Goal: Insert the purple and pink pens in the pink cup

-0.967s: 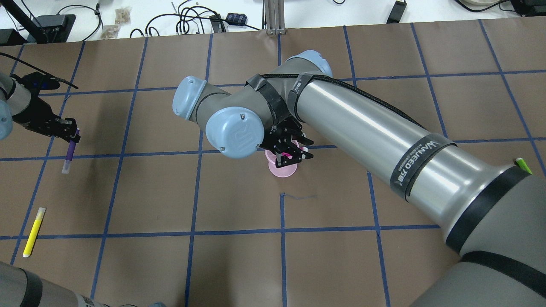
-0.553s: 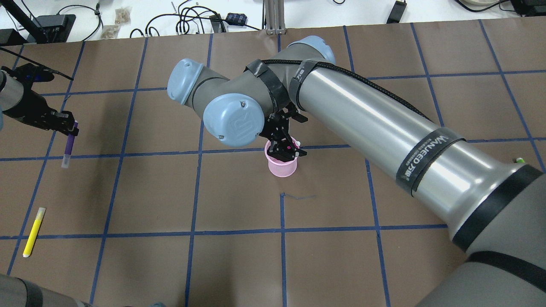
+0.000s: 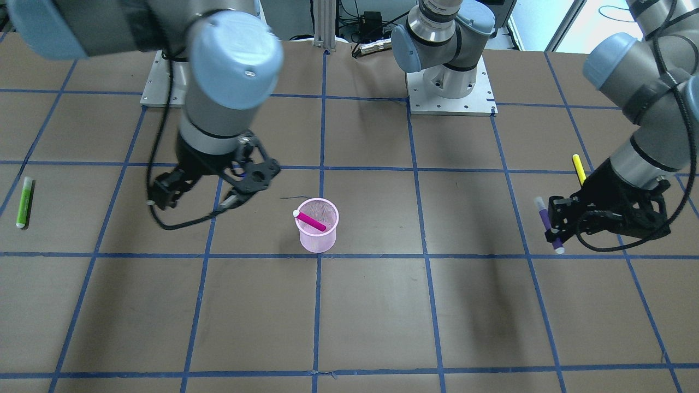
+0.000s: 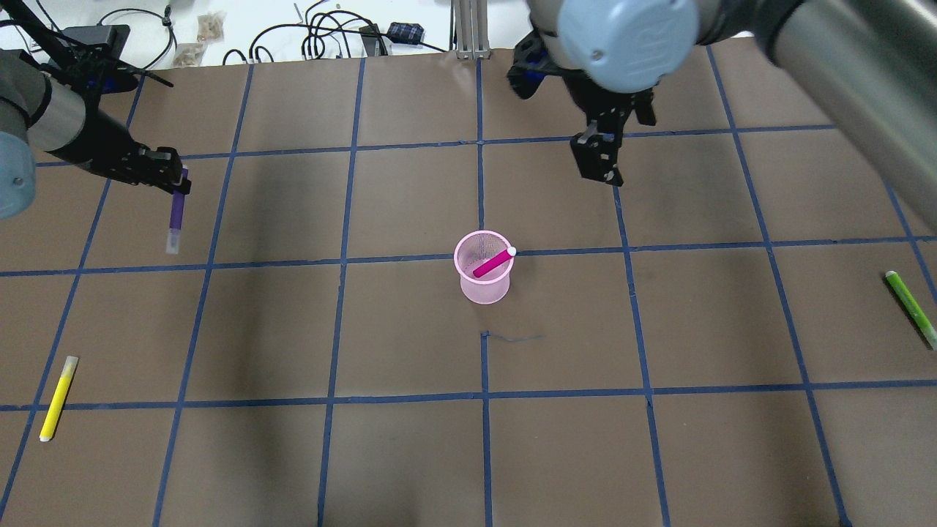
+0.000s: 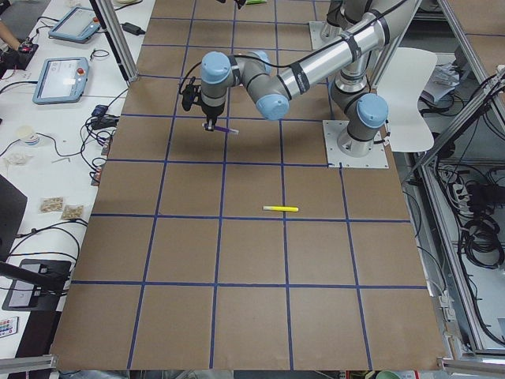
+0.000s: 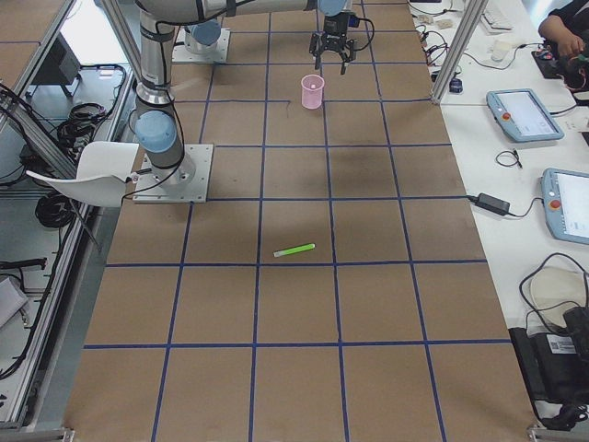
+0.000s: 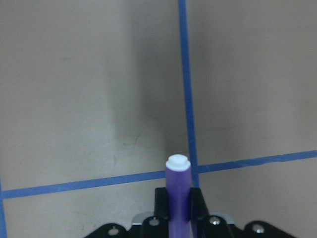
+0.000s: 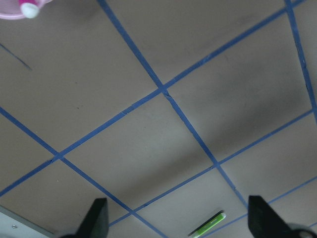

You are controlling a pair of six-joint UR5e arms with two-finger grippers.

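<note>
With the pink pen (image 4: 492, 263) in the pink cup (image 4: 483, 291), the left gripper (image 4: 174, 174) clamps the purple pen (image 7: 177, 193), the right gripper (image 3: 194, 203) gapes empty; the left side view misses the cup.

Bright, even overhead light lays soft shadows on the table (image 4: 410, 454); wrist views slightly blurred.

The left arm (image 3: 650, 147) and right arm (image 3: 210, 128) are grey tubes with pale-blue round joint caps (image 3: 235, 52), each showing a small screw. Black cables (image 3: 169, 228) loop by the wrists. The left pincer (image 4: 178, 178) and right pincer (image 3: 188, 204) are black linkwork.
</note>
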